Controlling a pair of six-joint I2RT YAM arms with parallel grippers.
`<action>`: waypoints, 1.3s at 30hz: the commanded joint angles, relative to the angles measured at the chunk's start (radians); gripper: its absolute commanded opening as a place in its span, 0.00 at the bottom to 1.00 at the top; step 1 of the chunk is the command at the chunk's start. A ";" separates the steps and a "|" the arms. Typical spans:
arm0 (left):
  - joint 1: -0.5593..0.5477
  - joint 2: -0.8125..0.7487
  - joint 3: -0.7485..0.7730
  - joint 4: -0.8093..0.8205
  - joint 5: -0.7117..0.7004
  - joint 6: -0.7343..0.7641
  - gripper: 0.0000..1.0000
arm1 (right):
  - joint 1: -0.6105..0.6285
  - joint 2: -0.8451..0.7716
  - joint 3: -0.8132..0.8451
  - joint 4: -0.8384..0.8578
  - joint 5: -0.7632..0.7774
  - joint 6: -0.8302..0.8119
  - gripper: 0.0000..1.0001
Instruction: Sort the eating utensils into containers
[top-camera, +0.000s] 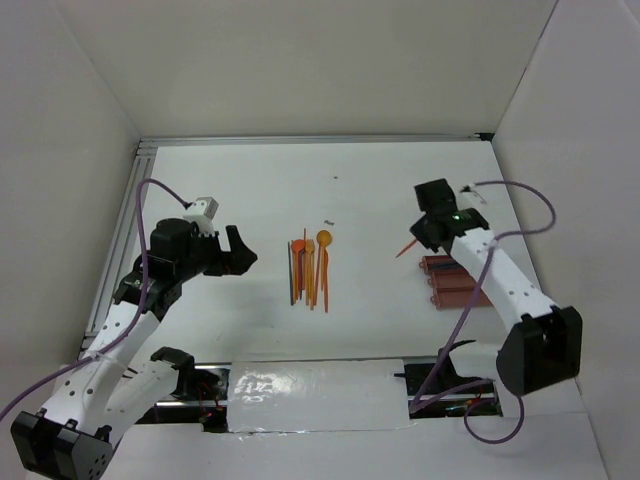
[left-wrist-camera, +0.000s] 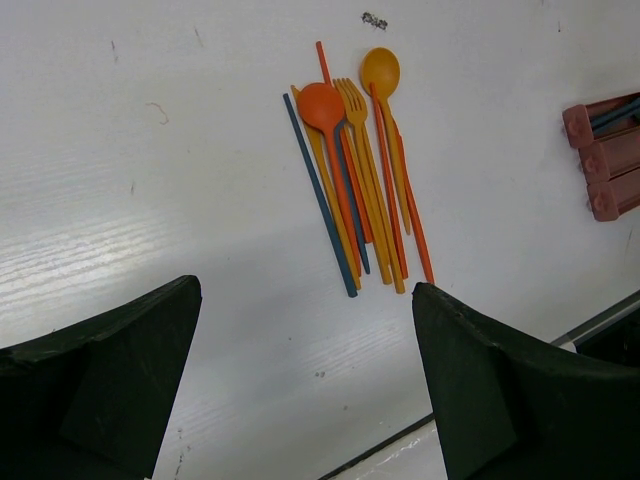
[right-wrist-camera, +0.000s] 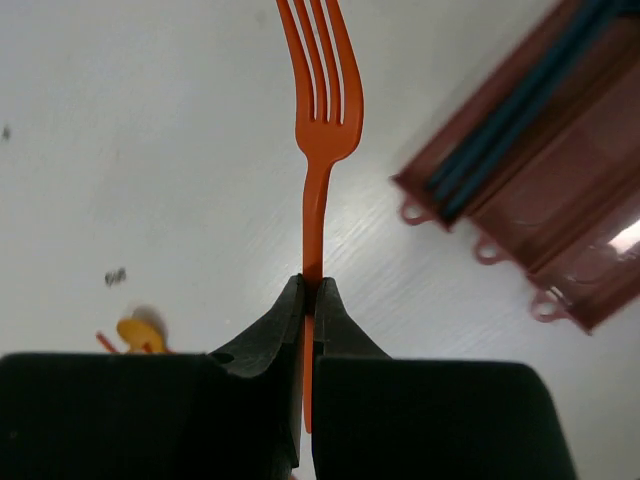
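My right fingers (right-wrist-camera: 262, 340) are pinched closed on the handle of an orange fork (right-wrist-camera: 320, 120), tines pointing away, over the bench (right-wrist-camera: 150, 150) just beside the reddish-brown containers (right-wrist-camera: 560, 200), where one trough holds blue sticks (right-wrist-camera: 520, 100). My left fingers (left-wrist-camera: 100, 380) stand wide apart, gripping nothing. They are near the loose utensils (left-wrist-camera: 365, 180), which lie bundled mid-bench, well apart from the containers.

From my console: the fork (right-wrist-camera: 322, 100) is bright orange against the matte black of the right gripper (right-wrist-camera: 308, 290) holding it; the tray (right-wrist-camera: 580, 210) is reddish-brown, the dark blue sticks (right-wrist-camera: 525, 100) inside it nearly navy; the pile of utensils (left-wrist-camera: 365, 180) is mostly orange, its one long stick (left-wrist-camera: 318, 195) blue; the table (left-wrist-camera: 150, 180) is plain white; the left gripper (left-wrist-camera: 305, 290) is black.
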 joint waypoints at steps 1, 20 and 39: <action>0.001 -0.001 -0.011 0.054 0.033 0.025 1.00 | -0.103 -0.150 -0.099 -0.105 0.086 0.175 0.00; 0.003 -0.011 -0.013 0.048 0.070 0.031 1.00 | -0.479 -0.158 -0.371 0.076 -0.015 0.190 0.00; 0.004 -0.007 -0.022 0.067 0.079 0.006 1.00 | -0.597 -0.086 -0.395 0.219 -0.057 0.089 0.00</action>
